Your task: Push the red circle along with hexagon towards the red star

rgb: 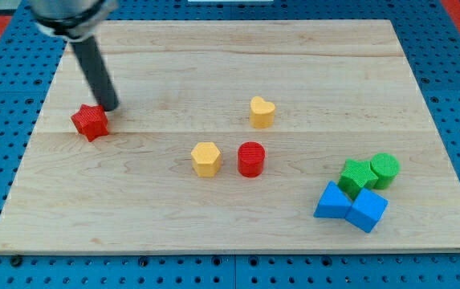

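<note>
The red circle (251,158) stands near the board's middle, just right of the yellow hexagon (205,158); a small gap shows between them. The red star (90,121) lies at the view's left. My tip (110,107) is at the end of the dark rod, right beside the star's upper right, far left of the circle and hexagon.
A yellow heart (262,111) sits above the red circle. At the lower right cluster a green star (357,176), a green circle (385,169), a blue triangle (332,201) and a blue cube (368,210). The wooden board (230,233) lies on a blue pegboard.
</note>
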Robot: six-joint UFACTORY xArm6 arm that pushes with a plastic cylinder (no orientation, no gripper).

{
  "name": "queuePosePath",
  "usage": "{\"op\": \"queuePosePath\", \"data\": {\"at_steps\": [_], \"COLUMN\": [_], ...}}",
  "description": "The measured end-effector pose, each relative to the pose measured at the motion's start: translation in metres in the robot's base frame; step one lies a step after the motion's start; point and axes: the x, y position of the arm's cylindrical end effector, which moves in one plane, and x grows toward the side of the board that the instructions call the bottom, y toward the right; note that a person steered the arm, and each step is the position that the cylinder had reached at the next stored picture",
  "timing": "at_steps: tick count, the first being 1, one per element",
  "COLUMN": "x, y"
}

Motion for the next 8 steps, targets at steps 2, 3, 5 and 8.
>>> {"op": "queuePosePath", "data": {"at_steps": [2,3,5,8], "x": [0.045,0.035,0.045,0.115], "y": [-0.038,-0.055,0.116,0.178]}}
